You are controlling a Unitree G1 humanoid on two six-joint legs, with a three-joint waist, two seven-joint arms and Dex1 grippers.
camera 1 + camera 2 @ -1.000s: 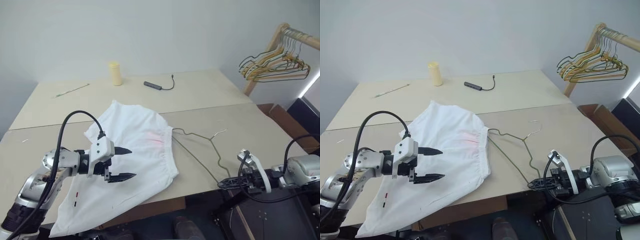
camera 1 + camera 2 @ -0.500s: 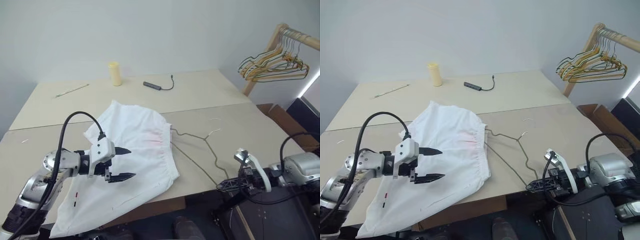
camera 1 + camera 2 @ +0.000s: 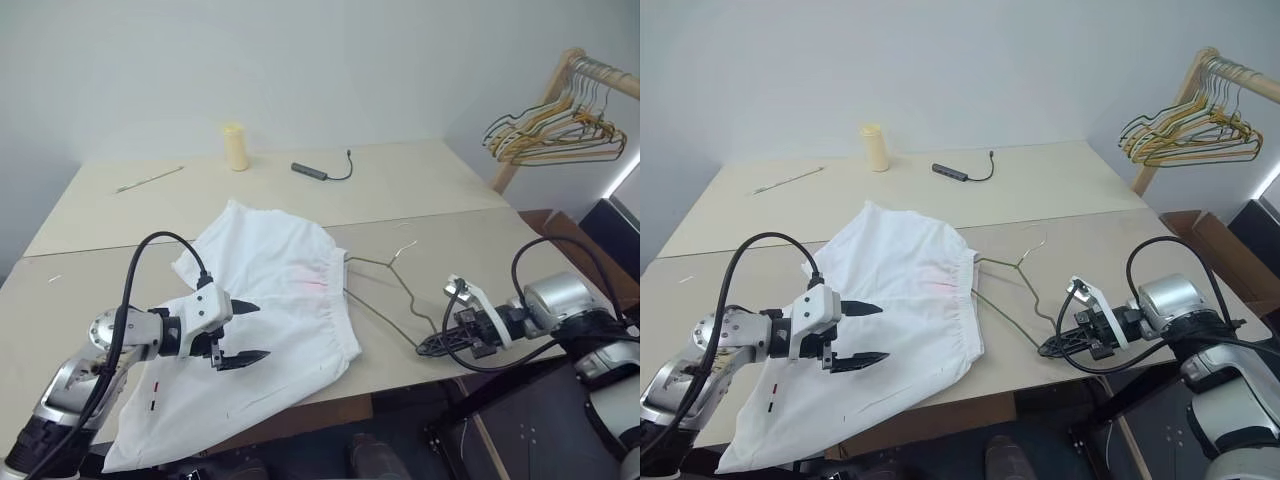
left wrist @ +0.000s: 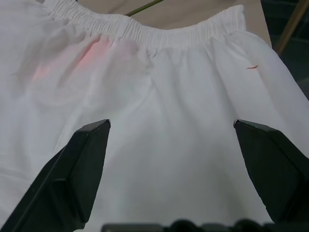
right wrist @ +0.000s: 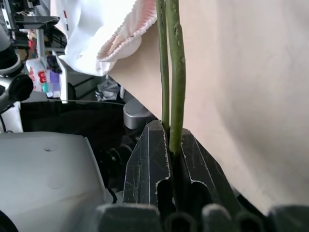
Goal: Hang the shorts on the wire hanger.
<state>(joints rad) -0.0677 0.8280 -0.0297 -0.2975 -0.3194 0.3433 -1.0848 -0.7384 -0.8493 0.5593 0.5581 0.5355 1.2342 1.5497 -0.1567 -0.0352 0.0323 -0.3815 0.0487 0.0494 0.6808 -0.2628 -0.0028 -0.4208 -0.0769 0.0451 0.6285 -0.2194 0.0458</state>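
Observation:
The white shorts [image 3: 270, 285] lie spread on the table [image 3: 420, 190], waistband toward the right, with a faint pink mark [image 4: 91, 50] near it. The olive wire hanger [image 3: 372, 263] has its left end inside the waistband, and the rest of it is outside. My right gripper [image 3: 428, 347] is shut on the hanger's lower corner at the table's front edge; the wrist view shows the wire [image 5: 175, 72] pinched between the fingers. My left gripper [image 3: 255, 330] hovers open over the middle of the shorts, nothing between its fingers [image 4: 72, 183].
A yellow cylinder [image 3: 235, 147], a dark adapter with cable [image 3: 310, 171] and a thin stick [image 3: 150, 179] lie at the table's back. A wooden rack with bunched hangers [image 3: 560, 125] stands at the far right. A cardboard box [image 3: 1210, 240] sits beyond the table's right side.
My right gripper has moved in over the table's front edge, pushing the hanger toward the shorts; the hook has swung leftward. The left gripper has stayed in place.

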